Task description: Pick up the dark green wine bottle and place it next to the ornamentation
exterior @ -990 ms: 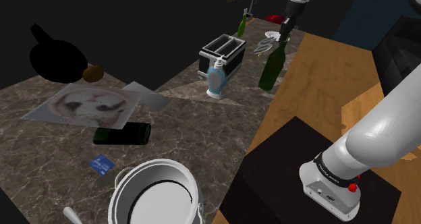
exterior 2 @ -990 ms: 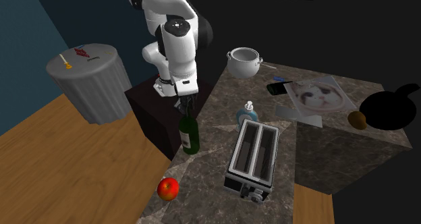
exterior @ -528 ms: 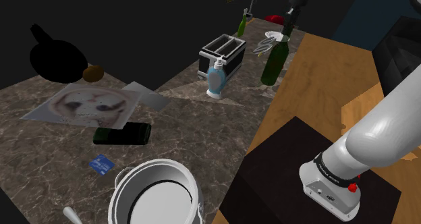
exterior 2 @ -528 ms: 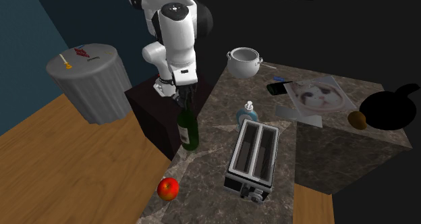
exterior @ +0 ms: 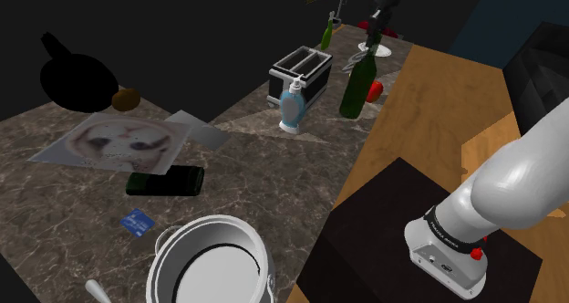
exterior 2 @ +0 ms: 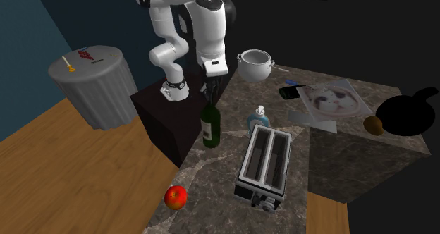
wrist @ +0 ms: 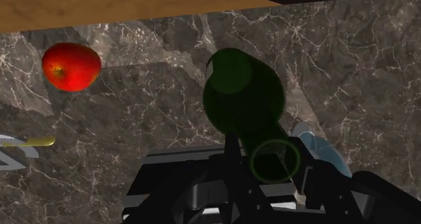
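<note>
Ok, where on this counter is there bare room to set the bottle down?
Bare marble lies between the toaster, the soap bottle and the picture mat. It is crowded by the pot, where a dark case and blue card lie.

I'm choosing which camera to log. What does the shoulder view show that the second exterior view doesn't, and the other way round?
The shoulder view adds a small green bottle beyond the toaster. The second exterior view adds a grey ribbed bin beside the stand. Both show the dark green wine bottle in the gripper, the toaster and the white pot.
</note>
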Robot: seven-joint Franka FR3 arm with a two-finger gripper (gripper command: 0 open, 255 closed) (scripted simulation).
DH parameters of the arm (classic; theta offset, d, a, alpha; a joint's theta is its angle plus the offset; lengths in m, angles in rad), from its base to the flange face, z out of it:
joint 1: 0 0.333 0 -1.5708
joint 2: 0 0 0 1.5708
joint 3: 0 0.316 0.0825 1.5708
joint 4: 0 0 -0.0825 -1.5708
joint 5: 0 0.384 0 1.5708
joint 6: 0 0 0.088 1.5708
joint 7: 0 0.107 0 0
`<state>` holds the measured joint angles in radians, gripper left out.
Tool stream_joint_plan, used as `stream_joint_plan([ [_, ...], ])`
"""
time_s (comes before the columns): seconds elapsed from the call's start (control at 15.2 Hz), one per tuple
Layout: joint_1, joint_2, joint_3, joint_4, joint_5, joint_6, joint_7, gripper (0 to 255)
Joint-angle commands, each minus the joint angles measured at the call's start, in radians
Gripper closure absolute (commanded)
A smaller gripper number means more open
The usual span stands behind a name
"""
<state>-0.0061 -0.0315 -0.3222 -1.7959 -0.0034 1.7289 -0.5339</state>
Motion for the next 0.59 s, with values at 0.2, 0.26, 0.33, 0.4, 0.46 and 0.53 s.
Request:
stream_joint_plan([
  [0.2,0.059,-0.018,0.064,-0.026,0.002,0.010,0.125,255],
  [0.26,0.070,-0.018,0.077,-0.027,0.003,0.011,0.148,255],
  [0.33,0.082,-0.018,0.089,-0.027,0.005,0.011,0.172,255],
  [0.4,0.093,-0.016,0.101,-0.025,0.006,0.011,0.195,255],
  [0.46,0.105,-0.014,0.114,-0.023,0.008,0.011,0.218,255],
  [0.53,0.116,-0.011,0.126,-0.019,0.010,0.011,0.241,255],
])
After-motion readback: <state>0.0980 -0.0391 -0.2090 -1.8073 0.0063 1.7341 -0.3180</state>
